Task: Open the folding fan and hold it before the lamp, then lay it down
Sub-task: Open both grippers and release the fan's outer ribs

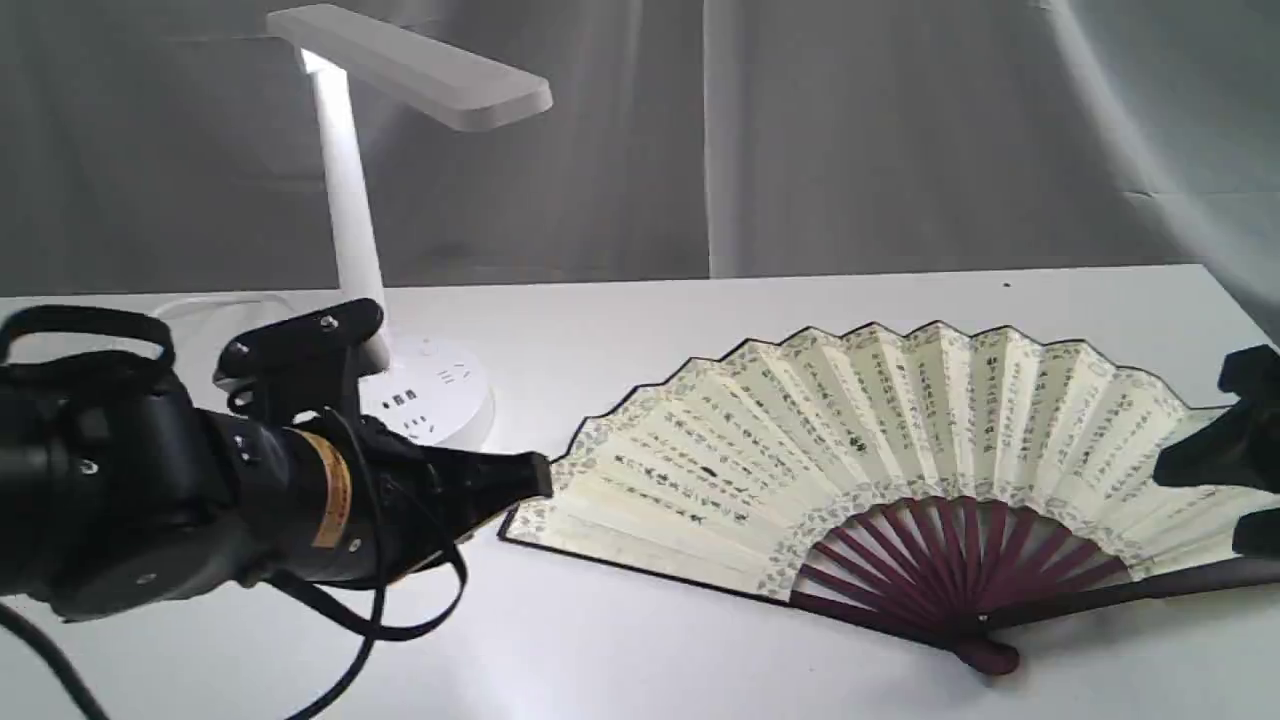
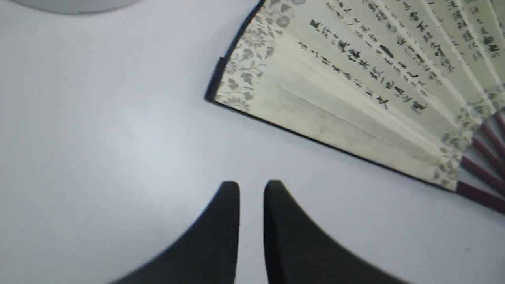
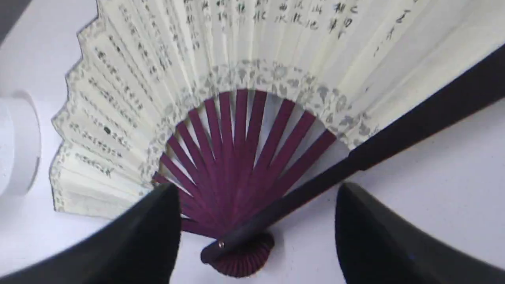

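The folding fan (image 1: pixel 880 440) lies spread open and flat on the white table, cream leaf up, with its maroon ribs fanning from the pivot near the front edge. At the back left stands the lamp (image 1: pixel 350 200), its round base (image 1: pixel 440 395) just left of the fan. My left gripper (image 1: pixel 540 478) hovers at the fan's left guard, apart from it, shut with only a thin gap and nothing inside (image 2: pixel 251 187). Over the fan's right side my right gripper (image 1: pixel 1200 503) is open; in the right wrist view (image 3: pixel 256 189) the dark guard and pivot lie below, untouched.
The white table (image 1: pixel 700 640) runs to a grey curtain backdrop (image 1: pixel 900 130). The lamp's white cord (image 1: pixel 215 300) loops behind my left arm. The lamp's base shows at an edge of the left wrist view (image 2: pixel 75 4) and of the right wrist view (image 3: pixel 15 146).
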`<state>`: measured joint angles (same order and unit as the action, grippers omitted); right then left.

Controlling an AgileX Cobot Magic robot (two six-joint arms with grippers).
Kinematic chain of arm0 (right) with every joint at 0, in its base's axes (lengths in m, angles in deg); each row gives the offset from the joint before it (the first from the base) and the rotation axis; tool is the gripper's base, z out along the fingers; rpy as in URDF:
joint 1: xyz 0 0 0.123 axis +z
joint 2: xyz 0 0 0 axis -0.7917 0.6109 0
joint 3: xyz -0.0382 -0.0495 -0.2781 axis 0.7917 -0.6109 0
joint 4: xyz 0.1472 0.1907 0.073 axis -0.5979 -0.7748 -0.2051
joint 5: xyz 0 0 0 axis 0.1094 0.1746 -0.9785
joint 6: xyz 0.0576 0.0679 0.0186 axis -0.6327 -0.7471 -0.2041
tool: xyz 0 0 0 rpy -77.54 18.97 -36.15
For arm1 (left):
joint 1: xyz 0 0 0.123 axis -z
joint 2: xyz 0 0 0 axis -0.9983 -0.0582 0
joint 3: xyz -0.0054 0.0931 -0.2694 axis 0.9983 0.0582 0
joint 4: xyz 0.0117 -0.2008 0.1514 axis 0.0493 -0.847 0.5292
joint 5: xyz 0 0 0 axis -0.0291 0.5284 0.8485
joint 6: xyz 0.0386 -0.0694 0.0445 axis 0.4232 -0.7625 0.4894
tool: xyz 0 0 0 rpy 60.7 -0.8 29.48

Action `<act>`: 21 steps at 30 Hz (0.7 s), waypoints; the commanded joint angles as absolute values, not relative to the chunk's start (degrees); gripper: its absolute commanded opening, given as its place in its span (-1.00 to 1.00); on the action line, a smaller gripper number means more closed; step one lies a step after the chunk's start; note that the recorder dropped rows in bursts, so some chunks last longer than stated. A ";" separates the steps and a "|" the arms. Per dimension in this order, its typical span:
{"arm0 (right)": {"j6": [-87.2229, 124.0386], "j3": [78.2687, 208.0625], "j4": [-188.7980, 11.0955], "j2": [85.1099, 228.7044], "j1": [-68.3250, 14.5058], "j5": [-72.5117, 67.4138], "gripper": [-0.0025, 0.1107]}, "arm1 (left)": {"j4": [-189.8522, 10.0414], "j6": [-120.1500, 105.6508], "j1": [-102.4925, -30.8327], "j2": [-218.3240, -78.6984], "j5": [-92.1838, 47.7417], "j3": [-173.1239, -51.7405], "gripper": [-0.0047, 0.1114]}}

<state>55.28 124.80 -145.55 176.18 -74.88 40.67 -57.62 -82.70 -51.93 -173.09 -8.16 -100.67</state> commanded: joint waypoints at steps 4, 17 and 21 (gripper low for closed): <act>51.41 125.07 -135.62 173.04 -70.11 40.34 -0.08 | -62.75 -67.95 -52.06 -167.39 4.31 -100.88 -0.75; 44.78 125.07 -120.17 168.41 -61.51 39.78 -0.32 | -89.10 -38.48 -59.42 -165.91 19.24 -102.05 -0.92; 41.37 125.07 -114.69 168.27 -57.04 38.80 -0.38 | -89.91 -37.27 -64.38 -165.91 21.65 -102.05 -0.92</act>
